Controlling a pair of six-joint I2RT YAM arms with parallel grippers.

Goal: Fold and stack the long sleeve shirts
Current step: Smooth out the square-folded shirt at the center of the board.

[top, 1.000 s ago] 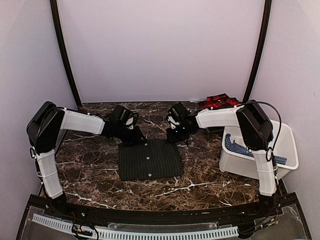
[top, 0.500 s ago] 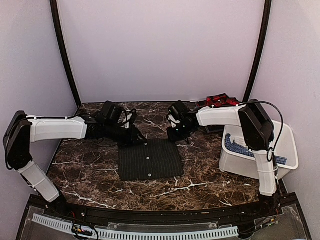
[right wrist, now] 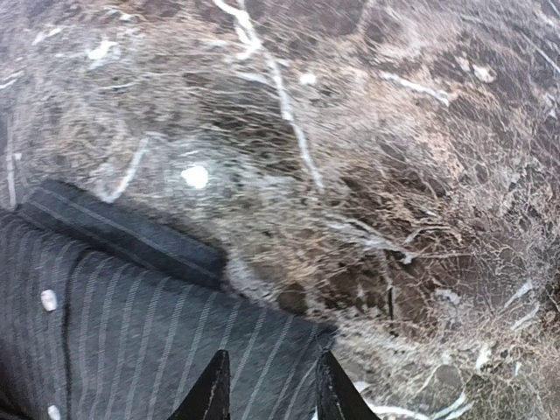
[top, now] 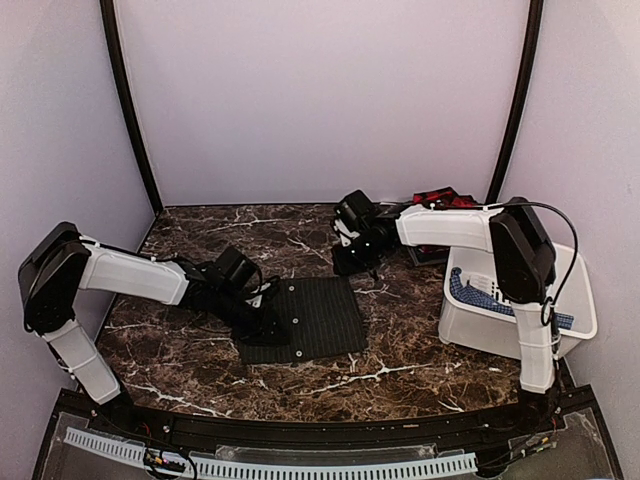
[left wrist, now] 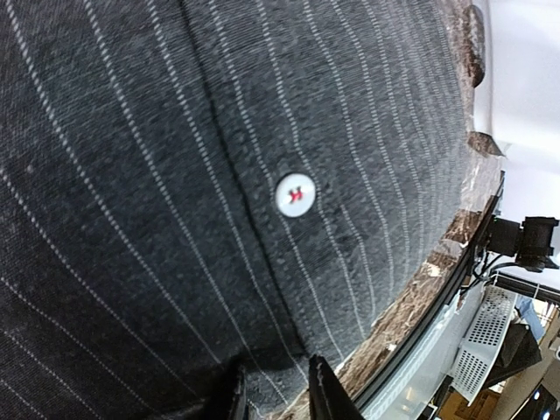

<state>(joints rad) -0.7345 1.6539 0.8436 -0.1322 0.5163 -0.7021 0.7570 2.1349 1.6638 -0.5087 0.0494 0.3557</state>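
A dark charcoal pinstriped shirt (top: 318, 315) lies folded into a flat rectangle in the middle of the table. My left gripper (top: 270, 326) is low over its near-left part. In the left wrist view the pinstriped cloth (left wrist: 219, 175) with a white button (left wrist: 295, 194) fills the picture, and the left gripper (left wrist: 276, 398) stands open with cloth lying flat in the gap. My right gripper (top: 352, 260) hovers at the shirt's far-right corner (right wrist: 157, 350), and this gripper (right wrist: 267, 389) is open and empty. The red-and-black plaid shirt (top: 440, 200) lies crumpled at the back right.
A white plastic bin (top: 583, 300) stands at the right edge of the table with a blue patterned cloth (top: 470, 295) in it. The table top is dark marble (top: 180, 345). Its front edge (left wrist: 411, 324) runs close to the shirt's near side.
The left arm swung from the shirt's far-left corner toward me and now lies over the shirt's near-left part. The right gripper drew back slightly from the far-right corner.
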